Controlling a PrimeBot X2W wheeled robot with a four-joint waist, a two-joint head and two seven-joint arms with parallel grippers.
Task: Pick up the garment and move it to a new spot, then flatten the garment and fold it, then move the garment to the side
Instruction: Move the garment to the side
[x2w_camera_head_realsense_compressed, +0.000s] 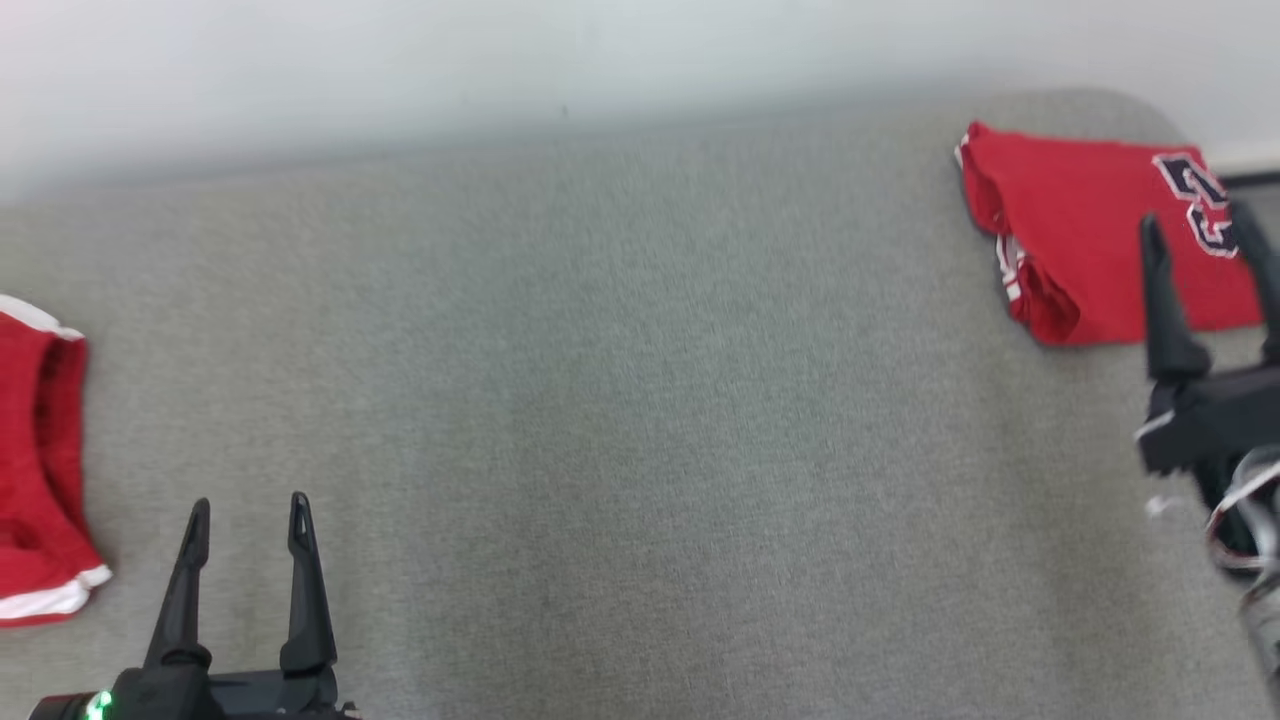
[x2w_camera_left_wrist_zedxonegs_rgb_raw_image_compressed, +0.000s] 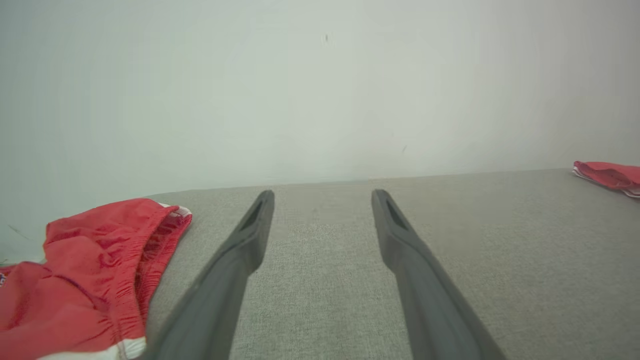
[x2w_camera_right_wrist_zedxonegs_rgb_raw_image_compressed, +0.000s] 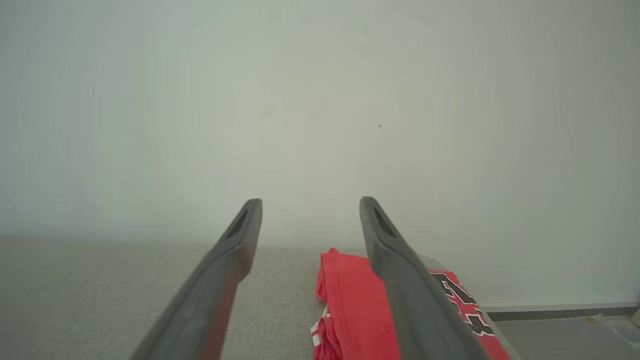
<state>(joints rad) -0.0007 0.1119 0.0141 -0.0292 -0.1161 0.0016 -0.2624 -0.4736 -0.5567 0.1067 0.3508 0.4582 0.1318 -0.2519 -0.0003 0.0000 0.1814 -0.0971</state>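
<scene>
A folded red garment (x2w_camera_head_realsense_compressed: 1080, 230) with dark numbers lies flat at the far right corner of the grey cloth-covered surface (x2w_camera_head_realsense_compressed: 640, 400). My right gripper (x2w_camera_head_realsense_compressed: 1197, 218) hovers over its near edge, open and holding nothing; the right wrist view has the garment (x2w_camera_right_wrist_zedxonegs_rgb_raw_image_compressed: 350, 300) under and ahead of the right gripper (x2w_camera_right_wrist_zedxonegs_rgb_raw_image_compressed: 310, 201). A second red garment (x2w_camera_head_realsense_compressed: 30, 450) with white trim and an elastic band lies crumpled at the left edge. My left gripper (x2w_camera_head_realsense_compressed: 249, 505) stands open just right of it, apart from it. In the left wrist view the left gripper (x2w_camera_left_wrist_zedxonegs_rgb_raw_image_compressed: 323, 195) has the crumpled garment (x2w_camera_left_wrist_zedxonegs_rgb_raw_image_compressed: 90, 260) to its left.
A pale wall (x2w_camera_head_realsense_compressed: 500, 60) runs along the back of the surface. The surface's right end drops to the floor (x2w_camera_right_wrist_zedxonegs_rgb_raw_image_compressed: 565, 335) just past the folded garment. The wide grey middle lies between the two garments.
</scene>
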